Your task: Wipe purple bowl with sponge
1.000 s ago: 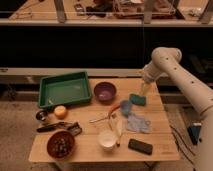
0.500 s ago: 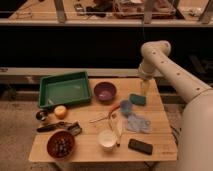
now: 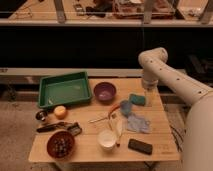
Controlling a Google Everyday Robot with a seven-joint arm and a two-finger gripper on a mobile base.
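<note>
The claw [image 3: 146, 95] hangs wide high above the table, to the right of the sponge [image 3: 136, 99] — holding nothing. The purple bowl [image 3: 105, 92] sits near on the counter [image 3: 90, 146].

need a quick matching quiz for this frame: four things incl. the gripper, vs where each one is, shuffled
Things:
1. purple bowl
2. sponge
3. white cup
4. gripper

Places:
A. near the front edge of the table, between the brown bowl and the black slab
B. hanging at the sponge's right end, by the table's right side
C. right beside the green tray
D. lying between the purple bowl and the gripper

Pairs: 1-C, 2-D, 3-A, 4-B
</note>
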